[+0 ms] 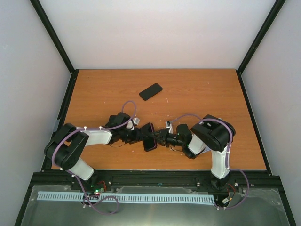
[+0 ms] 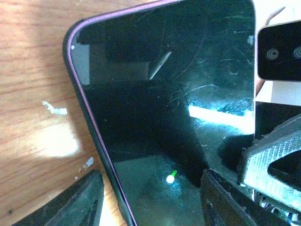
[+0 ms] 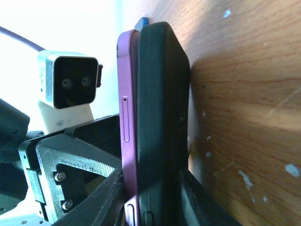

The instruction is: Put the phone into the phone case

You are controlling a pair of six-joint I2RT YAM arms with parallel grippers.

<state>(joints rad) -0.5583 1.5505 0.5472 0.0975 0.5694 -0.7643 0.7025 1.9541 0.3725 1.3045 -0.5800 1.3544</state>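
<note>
Left arm (image 1: 75, 148): reaches in from the left towards the middle of the table (image 1: 202, 94). Left gripper (image 1: 140, 135): its two dark fingers (image 2: 77, 202) stand apart on either side of the phone's lower end. A thin strip of table shows between the left finger and the phone's edge. Whether they press on it cannot be told.

Phone (image 2: 164, 103): near the middle of the table's front half, between the two grippers. Its dark glass face is scratched and reflective, with a purple rim. It lies face to face against the case (image 3: 162, 117), a black shell on the side nearer the table. In the right wrist view, the purple side with its buttons stands proud of the case along the visible edge. In the left wrist view, a black lip runs outside the purple rim on the left.

Slab (image 1: 150, 91): a flat black rectangle lying alone, farther back on the table and well apart from both grippers.

Right gripper (image 1: 161, 137): its fingers (image 3: 101, 207) are drawn narrow, one against the phone and the other against the case, clamping the pair.

Right arm (image 1: 216, 136): reaches in from the right.
</note>
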